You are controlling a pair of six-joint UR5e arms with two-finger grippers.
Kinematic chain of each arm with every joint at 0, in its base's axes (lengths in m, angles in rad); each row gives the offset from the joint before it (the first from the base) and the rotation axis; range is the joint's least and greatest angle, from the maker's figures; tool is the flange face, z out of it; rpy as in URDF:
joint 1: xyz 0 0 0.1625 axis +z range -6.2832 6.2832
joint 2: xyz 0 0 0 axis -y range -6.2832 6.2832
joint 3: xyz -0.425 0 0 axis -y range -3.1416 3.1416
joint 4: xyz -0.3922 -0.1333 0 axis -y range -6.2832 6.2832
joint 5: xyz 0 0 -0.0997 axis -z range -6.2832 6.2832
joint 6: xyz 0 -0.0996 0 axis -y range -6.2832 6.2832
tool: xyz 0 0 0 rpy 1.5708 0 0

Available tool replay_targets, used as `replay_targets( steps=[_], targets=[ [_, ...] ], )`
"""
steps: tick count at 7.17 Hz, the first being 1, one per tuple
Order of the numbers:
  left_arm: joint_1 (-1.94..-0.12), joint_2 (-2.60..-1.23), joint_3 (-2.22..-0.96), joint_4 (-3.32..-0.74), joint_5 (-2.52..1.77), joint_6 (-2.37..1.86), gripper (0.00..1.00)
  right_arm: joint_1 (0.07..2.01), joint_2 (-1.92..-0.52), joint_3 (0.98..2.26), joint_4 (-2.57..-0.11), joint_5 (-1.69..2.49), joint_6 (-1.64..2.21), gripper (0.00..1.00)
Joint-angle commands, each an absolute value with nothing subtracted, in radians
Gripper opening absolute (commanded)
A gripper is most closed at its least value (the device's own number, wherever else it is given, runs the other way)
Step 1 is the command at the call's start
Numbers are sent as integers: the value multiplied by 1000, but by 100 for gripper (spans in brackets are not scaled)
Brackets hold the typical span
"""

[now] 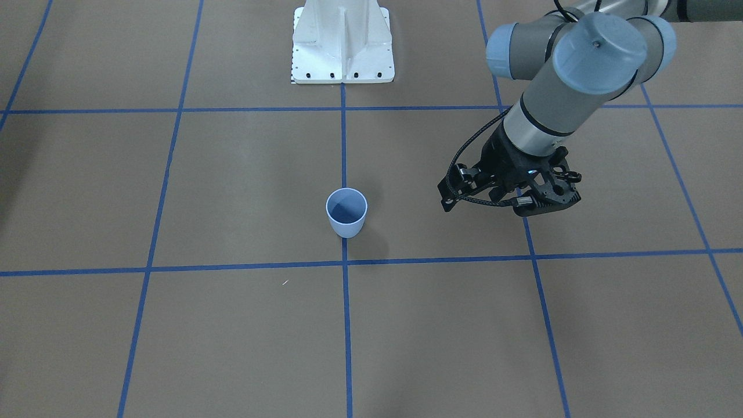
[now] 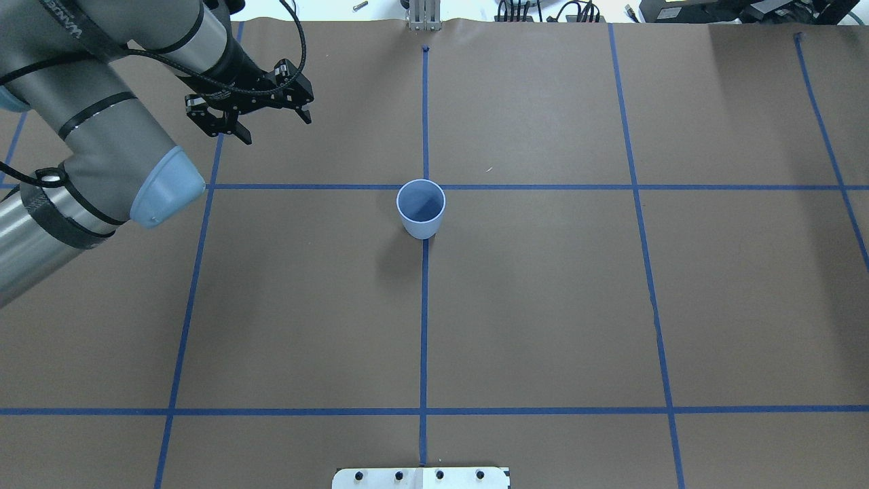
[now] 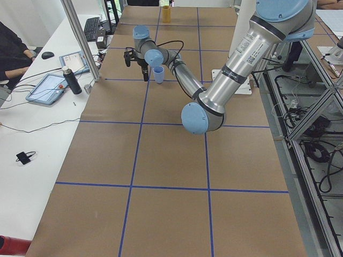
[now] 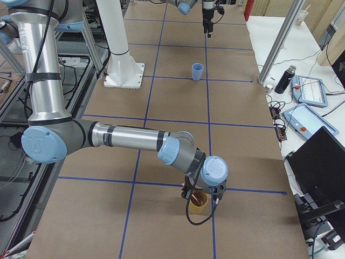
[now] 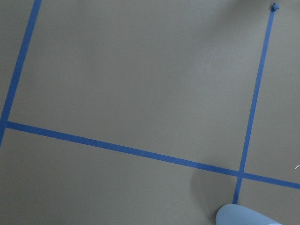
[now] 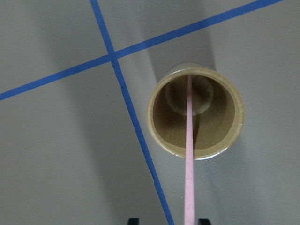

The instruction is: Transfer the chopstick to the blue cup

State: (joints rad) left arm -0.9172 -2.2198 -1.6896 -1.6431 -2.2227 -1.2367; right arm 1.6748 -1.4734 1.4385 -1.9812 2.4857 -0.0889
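status: task at its opening stage, no transfer made. the chopstick [image 6: 189,154], pink, stands in the tan cup [image 6: 152,112]. its lower end is down inside the cup and its shaft crosses the rim at 6 o'clock in the right wrist view, running up toward the camera.

right gripper [image 6: 167,220]: positioned directly over the tan cup. only two dark tips show at the bottom edge of the wrist view. they stand apart with the chopstick passing between them, nearer one tip, and neither is seen pressing on it. judged not yet clamped.

left gripper [image 2: 276,129]: jaws spread, nothing held. it hangs over bare table at about 10 o'clock from the blue cup [image 2: 421,207] in the overhead view, near it but not touching.

containers:
- blue cup: upright on the centre tape line, interior visible from above and empty.
- tan cup: upright, holds the one chopstick and nothing else seen. in the exterior right view it sits at about 6 o'clock from the blue cup, well apart, near the table's end on the robot's right.

outstanding, as judged: close on the chopstick, lift it clear of the tan cup, carry it along the table to the blue cup, and release it inside. given the separation and the waiting left arm, a hand-over between arms looks likely, though the frames do not confirm it.
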Motion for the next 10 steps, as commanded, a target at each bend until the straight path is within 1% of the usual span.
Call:
replay_targets(
  steps=[1, 8, 9, 10],
  targets=[
    [-917, -2220, -1692, -1643, -2223, -1238, 98, 1671, -1465, 1434, -1980, 2517, -81, 0],
    [-919, -2218, -1693, -1643, -2223, -1238, 98, 1677, -1459, 1448, -1985, 2514, -83, 0],
    [-919, -2217, -1701, -1643, -2223, -1238, 98, 1696, -1457, 1456, -1988, 2514, -83, 0],
    [-919, -2217, -1703, -1643, -2223, -1238, 98, 1710, -1457, 1495, -2041, 2513, -83, 0]
  ],
)
